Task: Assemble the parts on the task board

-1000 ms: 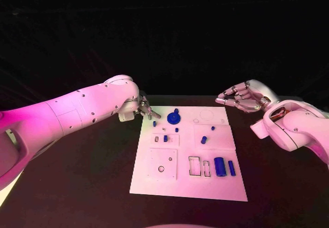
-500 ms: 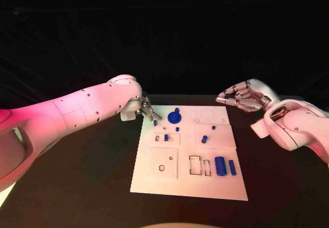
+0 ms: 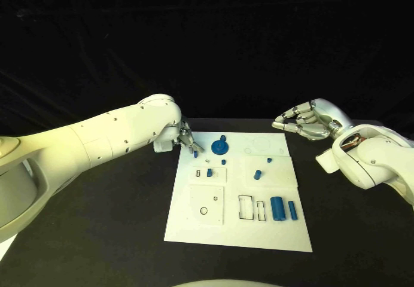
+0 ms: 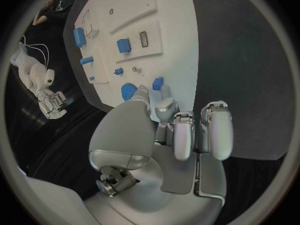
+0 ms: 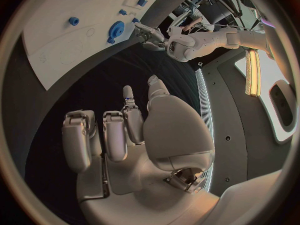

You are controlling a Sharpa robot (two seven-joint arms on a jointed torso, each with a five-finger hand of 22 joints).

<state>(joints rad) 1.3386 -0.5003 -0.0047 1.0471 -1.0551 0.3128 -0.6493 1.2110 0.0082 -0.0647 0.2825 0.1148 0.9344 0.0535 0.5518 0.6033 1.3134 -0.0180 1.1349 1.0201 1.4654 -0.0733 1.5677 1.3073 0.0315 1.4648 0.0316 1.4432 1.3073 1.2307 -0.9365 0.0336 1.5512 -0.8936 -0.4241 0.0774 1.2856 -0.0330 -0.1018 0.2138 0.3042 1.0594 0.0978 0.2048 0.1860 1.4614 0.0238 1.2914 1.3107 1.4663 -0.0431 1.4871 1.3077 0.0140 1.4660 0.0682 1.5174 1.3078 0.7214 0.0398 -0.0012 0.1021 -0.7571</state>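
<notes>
Left hand [image 3: 181, 139] fingers [image 4: 167, 110] hide whether they pinch the small blue part [image 4: 157, 83] at their tips; right hand [image 3: 304, 121] curled, empty.

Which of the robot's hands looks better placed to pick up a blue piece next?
Probably the left hand: its fingers reach the task board corner beside a small blue part. The right hand hovers off the board.

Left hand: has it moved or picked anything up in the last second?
Barely. The left hand has edged slightly closer to the task board at its far left corner, fingertips near the small blue part there, holding nothing. The right hand and the other parts stayed put.
</notes>
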